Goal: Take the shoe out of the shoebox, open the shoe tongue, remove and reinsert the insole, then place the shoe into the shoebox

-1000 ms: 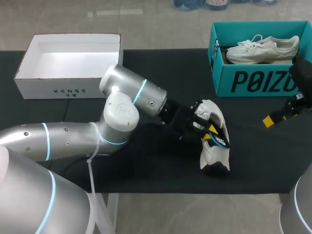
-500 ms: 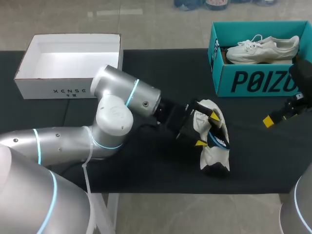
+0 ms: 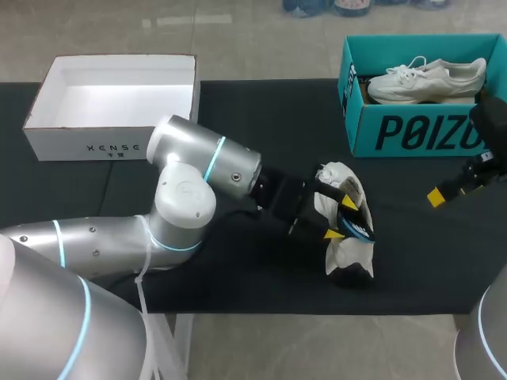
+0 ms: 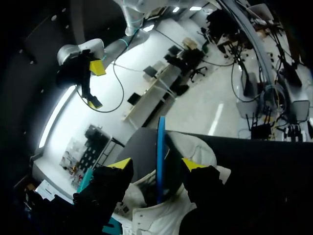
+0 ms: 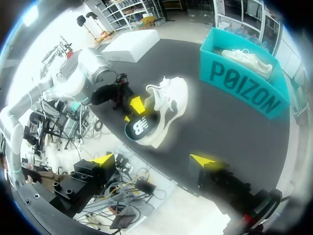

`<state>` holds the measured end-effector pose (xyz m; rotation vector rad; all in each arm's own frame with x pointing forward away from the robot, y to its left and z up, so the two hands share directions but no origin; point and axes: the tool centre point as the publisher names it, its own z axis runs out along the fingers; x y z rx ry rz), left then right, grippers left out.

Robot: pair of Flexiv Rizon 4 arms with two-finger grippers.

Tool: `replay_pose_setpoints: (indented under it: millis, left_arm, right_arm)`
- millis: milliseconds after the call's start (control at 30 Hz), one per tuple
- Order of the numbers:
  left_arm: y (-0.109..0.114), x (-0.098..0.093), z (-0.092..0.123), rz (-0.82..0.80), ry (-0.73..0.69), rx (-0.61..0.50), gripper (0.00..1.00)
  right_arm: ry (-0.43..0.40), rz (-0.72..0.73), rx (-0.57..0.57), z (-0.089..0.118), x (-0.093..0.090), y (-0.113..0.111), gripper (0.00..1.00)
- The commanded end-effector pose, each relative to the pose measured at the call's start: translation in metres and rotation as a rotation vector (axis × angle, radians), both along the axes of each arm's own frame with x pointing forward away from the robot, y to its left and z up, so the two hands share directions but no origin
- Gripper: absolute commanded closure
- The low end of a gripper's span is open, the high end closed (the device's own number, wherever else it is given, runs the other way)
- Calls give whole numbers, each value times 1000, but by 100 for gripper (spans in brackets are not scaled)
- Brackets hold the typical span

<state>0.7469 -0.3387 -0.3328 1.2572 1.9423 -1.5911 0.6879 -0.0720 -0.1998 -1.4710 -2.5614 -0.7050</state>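
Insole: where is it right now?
In the head view, the insole sticks out of the shoe right of centre, at the left pincer, near the teal box.

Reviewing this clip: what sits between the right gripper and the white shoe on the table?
Nothing. Only bare black table separates the right gripper from the white shoe, as the head view and the right wrist view both show.

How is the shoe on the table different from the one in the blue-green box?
The loose shoe lies on the black table, the left arm's fingers at its opening; the boxed shoe rests untouched in the teal shoebox. The loose shoe has its dark insole sticking out; the boxed shoe shows none. Both are white sneakers.
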Motion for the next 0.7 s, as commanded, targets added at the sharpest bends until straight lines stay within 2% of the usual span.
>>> replay_pose_setpoints:
  millis: [33,400,567,667,700]
  left_arm:
    - [-5,2,-4,-7,5,-4,50]
    - [-16,5,-5,-30,14,-14,60]
    - [-17,6,-4,-40,10,-9,79]
    - [-18,7,-4,-41,9,-6,97]
    - [-18,7,-4,-42,8,-5,100]
  right_arm:
    - [-2,-2,0,-1,-1,0,0]
    - [-2,-2,0,-1,-1,0,0]
    - [-2,-2,0,-1,-1,0,0]
    - [-2,-2,0,-1,-1,0,0]
    - [-2,-2,0,-1,-1,0,0]
